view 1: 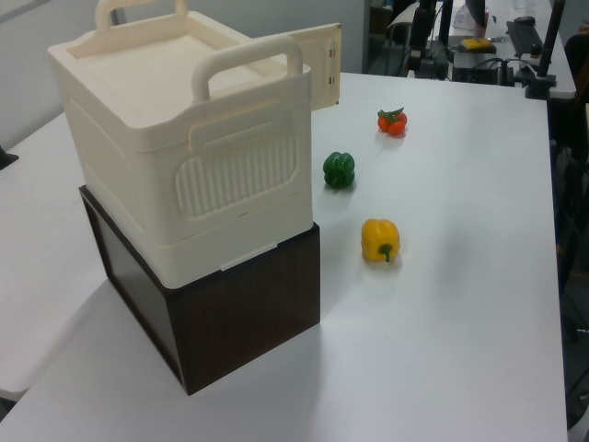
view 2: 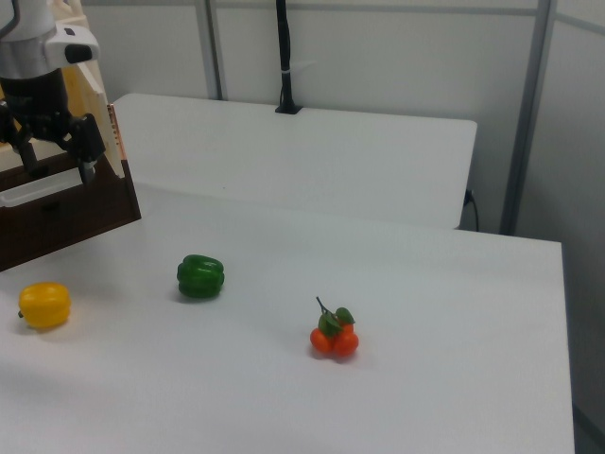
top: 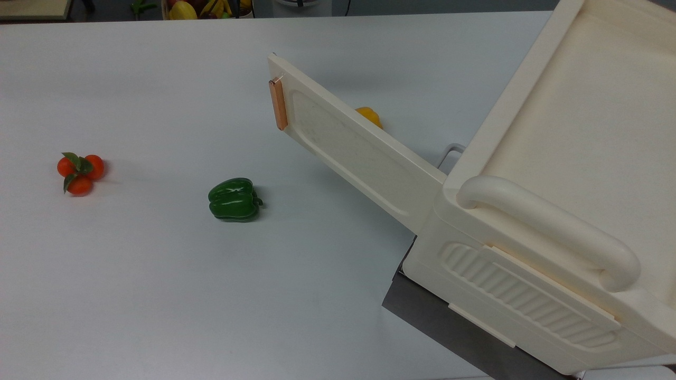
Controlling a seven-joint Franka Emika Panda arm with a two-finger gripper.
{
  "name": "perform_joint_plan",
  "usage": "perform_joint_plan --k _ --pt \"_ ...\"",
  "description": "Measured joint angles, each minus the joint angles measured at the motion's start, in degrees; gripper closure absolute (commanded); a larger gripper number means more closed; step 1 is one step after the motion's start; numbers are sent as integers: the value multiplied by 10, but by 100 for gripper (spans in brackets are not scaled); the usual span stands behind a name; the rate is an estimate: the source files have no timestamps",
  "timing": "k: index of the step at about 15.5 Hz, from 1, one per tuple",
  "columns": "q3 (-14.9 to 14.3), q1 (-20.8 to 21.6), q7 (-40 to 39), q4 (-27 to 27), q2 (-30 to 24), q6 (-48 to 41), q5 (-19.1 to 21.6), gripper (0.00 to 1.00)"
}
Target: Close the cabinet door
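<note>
No readable text, labels or numbers.

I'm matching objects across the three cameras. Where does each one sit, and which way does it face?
Top view: high, looking down at the open cabinet door and cabinet.
Left view: raised, at the cabinet's ribbed side, facing along the table.
Right view: opposite end, facing back; the gripper hangs open by the door.
All share the green pepper, yellow pepper and tomatoes.

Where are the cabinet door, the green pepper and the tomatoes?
cabinet door [top: 359,158]: top view, recessed middle of the panel.
green pepper [top: 232,199]: top view, its glossy top.
tomatoes [top: 80,171]: top view, centre of the cluster.
</note>
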Motion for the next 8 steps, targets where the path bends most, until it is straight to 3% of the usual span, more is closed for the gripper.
perform_joint_plan --k 6,8 --pt "0 0 0 0 0 0 0 0" --pt "0 0 0 0 0 0 0 9"
